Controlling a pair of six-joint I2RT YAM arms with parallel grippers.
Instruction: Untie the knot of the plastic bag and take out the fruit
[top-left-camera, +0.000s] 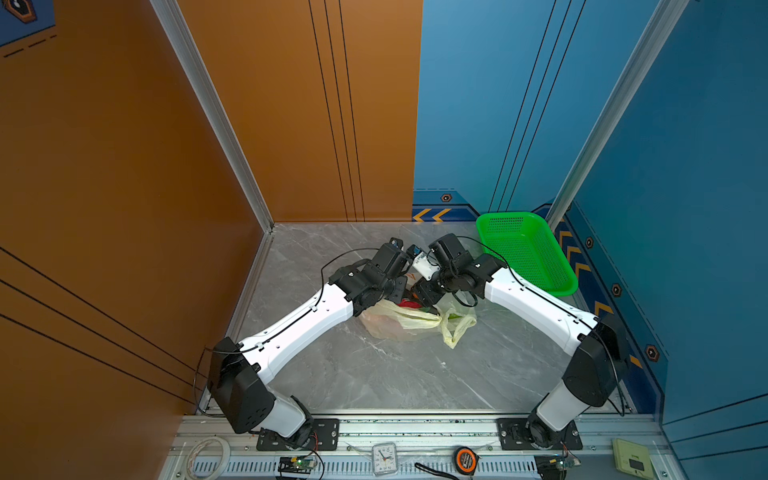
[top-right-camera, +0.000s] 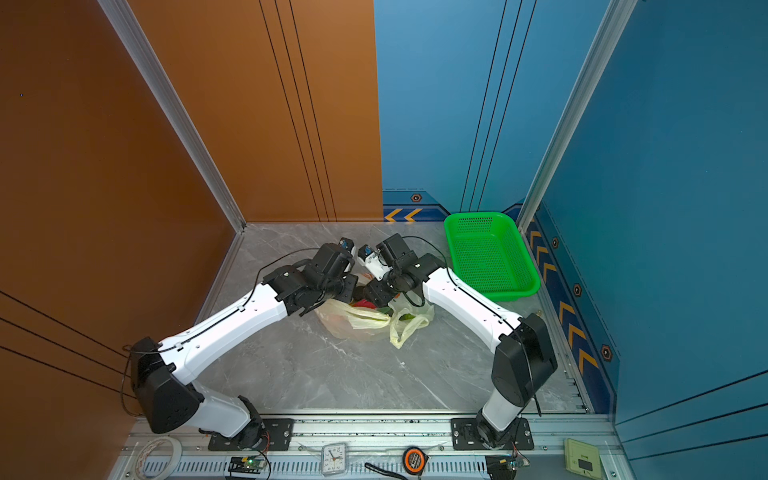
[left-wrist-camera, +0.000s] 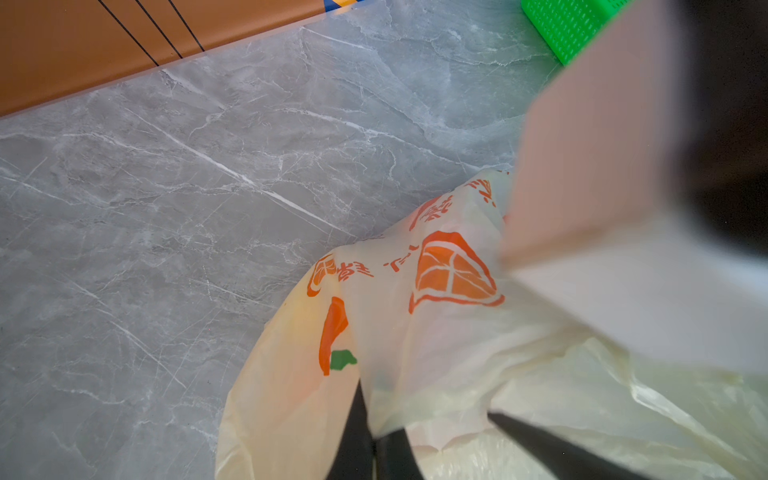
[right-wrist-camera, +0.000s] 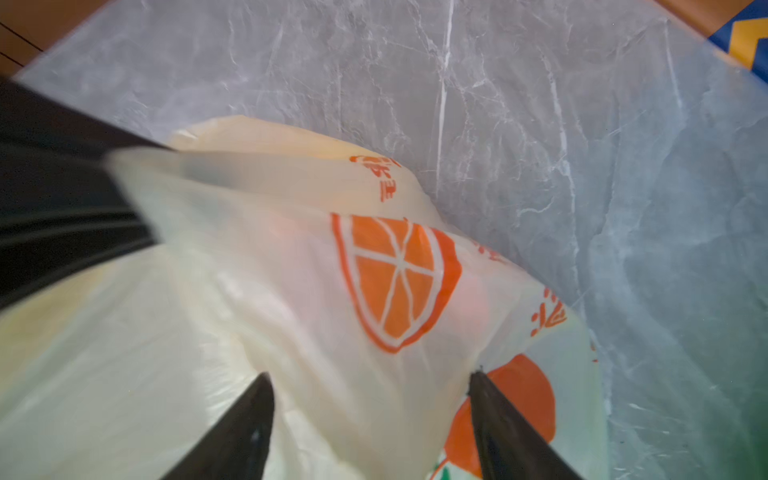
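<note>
**Bag Held at 1 Point; Fruit Not Yet Removed**

Finding 1, grips. The left claw (left-wrist-camera: 376, 432) is clenched. In its wrist view the film of the plastic bag (top-left-camera: 399, 322) rises in a taut fold into the meeting fingers, so it appears to pinch the bag wall. The likely purpose is to anchor the bag and lift 1 side of the mouth. The right claw (right-wrist-camera: 370, 382) stands released, its 2 fingers apart, with printed bag film lying between them. It grasps nothing that I can confirm. I judge it is placed to take a second hold opposite the left claw.

Finding 2, location. The bag lies on the bench (top-left-camera: 374, 374) directly beneath both claws, which nearly meet above it. A loop handle (top-left-camera: 457, 330) trails loose on the bench, on the arm-base side of the right claw. The knot cannot be made out in any view, so I cannot tell whether it is undone.

Finding 3, containers. Under the claws, in both top views, a red fruit (top-left-camera: 409, 304) and a green piece show at the bag's upper part. The rest of the contents are hidden by film and arms. The green basket (top-left-camera: 525, 249) sits well apart from the right claw, on the side away from the left claw. Nothing is visible in it.
</note>
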